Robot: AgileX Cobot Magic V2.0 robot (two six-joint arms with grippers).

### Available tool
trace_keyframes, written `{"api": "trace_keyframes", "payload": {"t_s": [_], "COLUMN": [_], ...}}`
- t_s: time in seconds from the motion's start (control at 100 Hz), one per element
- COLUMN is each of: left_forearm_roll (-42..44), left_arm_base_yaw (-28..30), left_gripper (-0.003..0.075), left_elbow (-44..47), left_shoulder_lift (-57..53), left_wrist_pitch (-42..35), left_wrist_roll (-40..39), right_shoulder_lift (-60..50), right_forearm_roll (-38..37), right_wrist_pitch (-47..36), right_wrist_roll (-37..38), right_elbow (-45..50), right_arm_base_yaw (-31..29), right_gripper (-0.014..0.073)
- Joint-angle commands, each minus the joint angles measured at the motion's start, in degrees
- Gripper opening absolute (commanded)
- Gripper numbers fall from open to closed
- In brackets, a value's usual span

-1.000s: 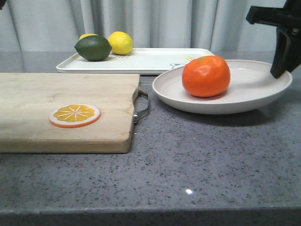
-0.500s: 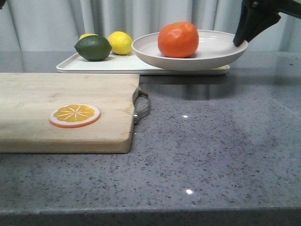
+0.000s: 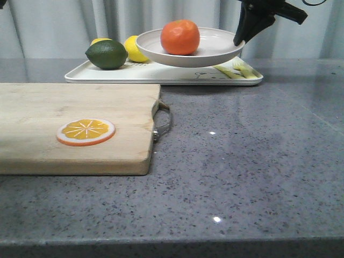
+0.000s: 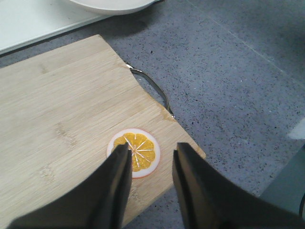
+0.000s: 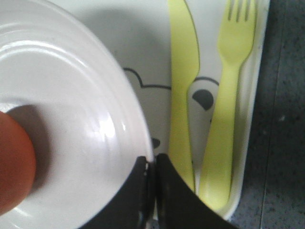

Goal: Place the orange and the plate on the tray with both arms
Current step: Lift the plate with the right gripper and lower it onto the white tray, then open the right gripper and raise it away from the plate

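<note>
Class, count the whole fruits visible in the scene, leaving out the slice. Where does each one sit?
3: a round reddish-orange orange on the lifted off-white plate, a dark green lime and a yellow lemon on the white rectangular tray. A yellow shape behind the lime may be another.

Tray: bare beneath right end effector; knife, fork just beside; lime, lemon far side.

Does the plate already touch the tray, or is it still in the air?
Apart. In the front view the plate, held at its rim by the right gripper, hangs above the tray, with the tray's surface visible under it.
</note>
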Motion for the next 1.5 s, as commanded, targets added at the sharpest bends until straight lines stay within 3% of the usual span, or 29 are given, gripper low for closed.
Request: {"api": "trace_keyframes", "payload": {"t_s": [0.0,0.2,0.94,1.159,1.389,1.489], "left_forearm_roll": [-0.2,-0.2,-0.2,-0.2,-0.2,-0.2], "left_arm_base_yaw": [0.2,0.2,0.2,0.2,0.2,0.2], "left_gripper": [0.0209,0.0209,0.0209,0.0209,0.0209,0.0209], "left_elbow": [-1.6,-1.6,-1.6,-1.6,-1.6,-1.6], "left_shoulder_lift": [-0.6,-0.6,-0.6,-0.6,-0.6,-0.6], "left_wrist_pitch": [-4.0,-4.3,-5.0,-5.0,-5.0,-5.0], "left_wrist_roll": [-0.6,-0.6,-0.6,-0.6,-0.6,-0.6], "right_shoulder_lift": [-0.9,4.2,8.1,8.1,8.1,8.1], "right_forearm_roll": [2.0,2.4,3.0,3.2,3.2,3.2], "right_wrist_pitch": [-1.4,-2.6,-9.0,-8.7,-8.6,-8.3], "right_wrist_roll": [1.3,2.9,3.5,3.5,3.5,3.5], "right_elbow": [-6.4,-12.9,-13.2,-13.2,-13.2,-13.2], "right_arm_base_yaw": [-0.1,0.3,0.3,0.3,0.3,0.3], "right_gripper": [-0.0063,-0.0063,-0.0057,0.0098,0.0173,0.0252]}}
